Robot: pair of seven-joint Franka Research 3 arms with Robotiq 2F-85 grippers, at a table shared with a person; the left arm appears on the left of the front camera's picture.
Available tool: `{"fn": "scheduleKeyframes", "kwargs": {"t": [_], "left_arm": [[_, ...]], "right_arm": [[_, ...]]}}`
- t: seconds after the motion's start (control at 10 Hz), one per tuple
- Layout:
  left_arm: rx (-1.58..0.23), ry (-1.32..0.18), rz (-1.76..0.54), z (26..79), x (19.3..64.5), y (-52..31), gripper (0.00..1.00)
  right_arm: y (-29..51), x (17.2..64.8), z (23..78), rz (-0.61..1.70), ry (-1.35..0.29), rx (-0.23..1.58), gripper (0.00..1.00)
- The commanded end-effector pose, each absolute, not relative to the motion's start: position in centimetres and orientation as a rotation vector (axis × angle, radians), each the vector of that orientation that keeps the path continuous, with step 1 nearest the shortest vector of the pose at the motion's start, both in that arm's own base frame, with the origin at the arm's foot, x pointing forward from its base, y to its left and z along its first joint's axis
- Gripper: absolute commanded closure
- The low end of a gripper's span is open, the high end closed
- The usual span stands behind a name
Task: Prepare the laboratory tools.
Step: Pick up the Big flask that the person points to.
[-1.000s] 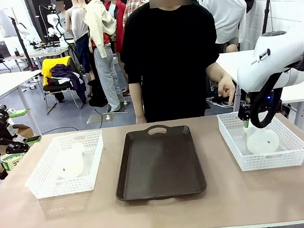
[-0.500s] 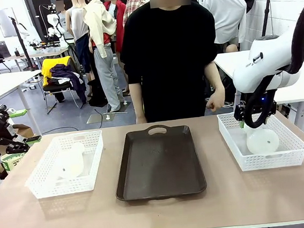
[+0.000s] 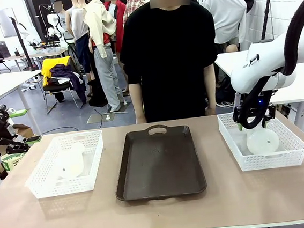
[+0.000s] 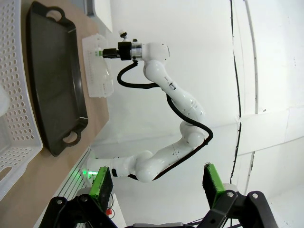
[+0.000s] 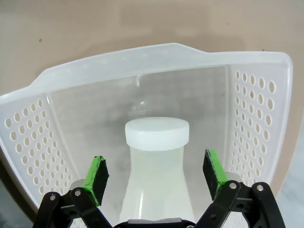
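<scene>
We judge it barely begun: right flask (image 3: 262,141) in right basket (image 3: 293,153), left flask (image 3: 70,164) in left basket (image 3: 44,184), probably on its side, none on the tray (image 3: 160,167). Right jaws wide, straddling right flask; left jaws wide, beside the desk (image 3: 230,203).

Right wrist view: the frosted translucent white conical flask (image 5: 156,190) is cut off by the bottom edge, and its base is hidden behind the right gripper (image 5: 155,172). Front view: the second frosted flask (image 3: 70,162) has an outline too faint to trace inside the white lattice plastic basket (image 3: 43,186).
</scene>
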State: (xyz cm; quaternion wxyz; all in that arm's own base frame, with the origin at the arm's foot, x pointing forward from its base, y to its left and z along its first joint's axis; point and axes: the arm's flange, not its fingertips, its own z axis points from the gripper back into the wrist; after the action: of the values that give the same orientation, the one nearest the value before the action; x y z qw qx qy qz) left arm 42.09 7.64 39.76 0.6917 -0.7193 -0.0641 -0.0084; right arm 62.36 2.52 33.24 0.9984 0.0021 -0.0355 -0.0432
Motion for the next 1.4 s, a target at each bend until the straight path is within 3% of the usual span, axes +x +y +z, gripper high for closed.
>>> {"fn": "scheduleKeyframes", "kwargs": {"t": [0.0,0.2,0.7,0.8,1.3], "left_arm": [[-1.600,-0.153,-0.018,39.92,42.10,7.70,0.00],[-1.600,-0.153,-0.018,39.92,42.10,7.70,0.00],[-1.600,-0.153,-0.018,39.92,42.10,7.70,0.00],[-1.600,-0.153,-0.018,39.92,42.10,7.70,0.00],[-1.600,-0.153,-0.018,39.92,42.10,7.70,0.00]], "right_arm": [[2.67,62.87,33.12,-0.123,-0.067,0.028,0.00],[2.47,62.94,32.72,-0.110,-0.060,0.018,0.00],[2.92,63.00,33.57,-0.107,-0.090,-0.085,0.95],[3.05,63.03,33.62,-0.104,-0.086,-0.094,1.00],[3.16,62.73,33.11,-0.135,-0.075,-0.111,1.00]]}}
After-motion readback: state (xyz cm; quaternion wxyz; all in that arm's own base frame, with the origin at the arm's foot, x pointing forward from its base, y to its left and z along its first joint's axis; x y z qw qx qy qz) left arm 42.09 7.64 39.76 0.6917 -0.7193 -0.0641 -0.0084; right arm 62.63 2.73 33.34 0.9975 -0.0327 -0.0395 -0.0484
